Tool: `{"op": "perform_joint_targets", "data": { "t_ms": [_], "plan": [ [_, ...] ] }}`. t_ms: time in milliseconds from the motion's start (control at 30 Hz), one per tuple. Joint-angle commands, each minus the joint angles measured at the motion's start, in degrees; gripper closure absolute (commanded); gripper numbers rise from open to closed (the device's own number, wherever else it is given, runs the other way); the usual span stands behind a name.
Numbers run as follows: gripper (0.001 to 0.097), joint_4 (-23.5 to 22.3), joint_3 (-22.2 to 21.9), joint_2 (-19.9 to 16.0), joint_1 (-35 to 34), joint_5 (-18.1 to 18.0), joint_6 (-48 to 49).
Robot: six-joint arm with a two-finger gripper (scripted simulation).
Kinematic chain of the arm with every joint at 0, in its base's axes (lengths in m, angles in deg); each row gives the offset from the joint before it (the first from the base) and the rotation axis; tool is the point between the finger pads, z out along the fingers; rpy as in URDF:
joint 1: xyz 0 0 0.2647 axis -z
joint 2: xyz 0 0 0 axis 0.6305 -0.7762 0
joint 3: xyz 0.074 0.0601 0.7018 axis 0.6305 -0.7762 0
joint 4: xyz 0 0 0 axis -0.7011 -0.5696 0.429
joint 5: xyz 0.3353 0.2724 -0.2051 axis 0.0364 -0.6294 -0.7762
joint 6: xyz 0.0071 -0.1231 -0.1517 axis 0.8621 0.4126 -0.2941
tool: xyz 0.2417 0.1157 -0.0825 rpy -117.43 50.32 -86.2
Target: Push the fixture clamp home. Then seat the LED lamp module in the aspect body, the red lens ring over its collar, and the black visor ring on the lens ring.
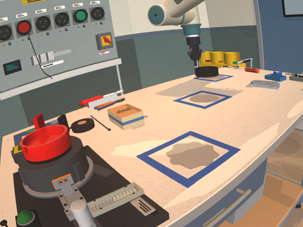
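Note:
The black visor ring (pixel 206 71) hangs just above the far blue-taped square at the back of the table. The red lens ring (pixel 45 142) sits on top of the dark grey aspect body (pixel 52 167) in the fixture at the near left. The fixture clamp (pixel 71 195) stands in front of the body, with a white handle at its near end. The LED lamp module is hidden under the lens ring. My gripper (pixel 196 64) reaches down onto the left rim of the visor ring. It is closed and grips the ring's rim.
The grey control panel (pixel 52 36) stands behind the table's left side. Two empty blue-taped squares (pixel 202 99) (pixel 188 157) lie between ring and fixture. A tape roll (pixel 82 125), a boxed block (pixel 126 116) and screwdrivers (pixel 101 100) lie mid-left. Yellow housings (pixel 221 58) stand behind the ring.

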Motion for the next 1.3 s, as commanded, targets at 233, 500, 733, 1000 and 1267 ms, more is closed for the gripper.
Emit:
{"op": "perform_joint_targets", "data": {
  "t_ms": [233, 500, 733, 1000, 1267],
  "plan": [
    [0.0901, 0.0, 0.5, 0.5, 0.0, -0.9, 0.0],
    [0.0901, 0.0, 0.5, 0.6, 0.0, -1.1, 0.0],
    [0.0901, 0.0, 1.2, 1.2, 0.0, -2.3, 0.0],
    [0.0901, 0.0, 3.5, 3.0, 0.0, -6.3, 0.0],
    [0.0901, 0.0, 7.4, 5.0, 0.0, -12.1, 0.0]
  ]
}}
